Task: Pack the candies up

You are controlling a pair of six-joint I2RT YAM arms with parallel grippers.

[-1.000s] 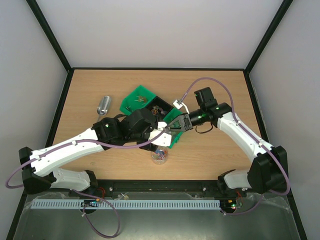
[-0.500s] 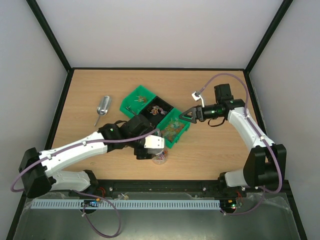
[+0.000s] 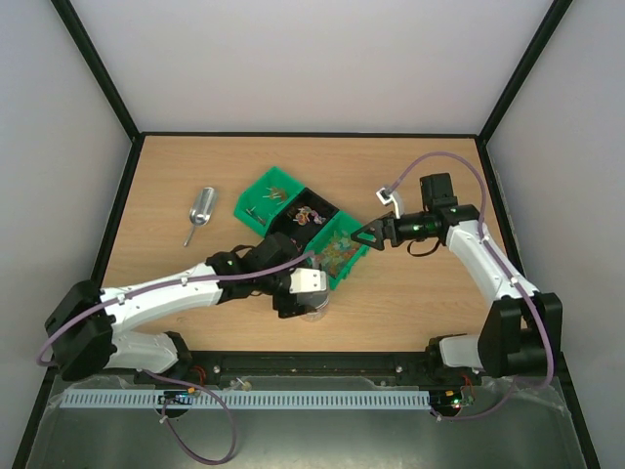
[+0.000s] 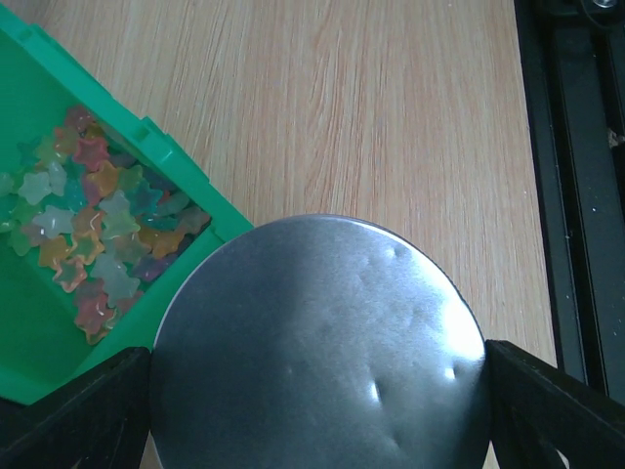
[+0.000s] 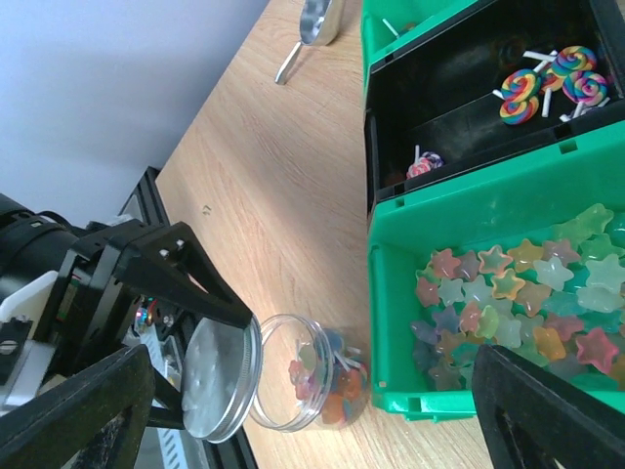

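Note:
The candies are small star-shaped sweets in mixed colours. Many lie in a green bin [image 5: 518,303], also seen in the left wrist view [image 4: 88,234], and some fill the bottom of a clear jar [image 5: 322,386] standing by the bin's near corner [image 3: 314,311]. My left gripper [image 3: 301,293] is shut on a round grey metal lid [image 4: 317,352], which it holds tilted right at the jar's open mouth [image 5: 220,381]; a gap shows between lid and rim. My right gripper [image 3: 364,234] is open and empty, hovering to the right of the green bin.
A black bin [image 5: 469,107] with lollipops [image 5: 547,83] adjoins the candy bin, and another green bin [image 3: 269,198] lies beyond. A metal scoop [image 3: 200,210] lies on the table to the left. The black front rail [image 4: 571,147] runs close by the jar.
My left gripper has brought the lid from beside the bins down to the jar's mouth. My right gripper has drawn back to the right, away from the bins.

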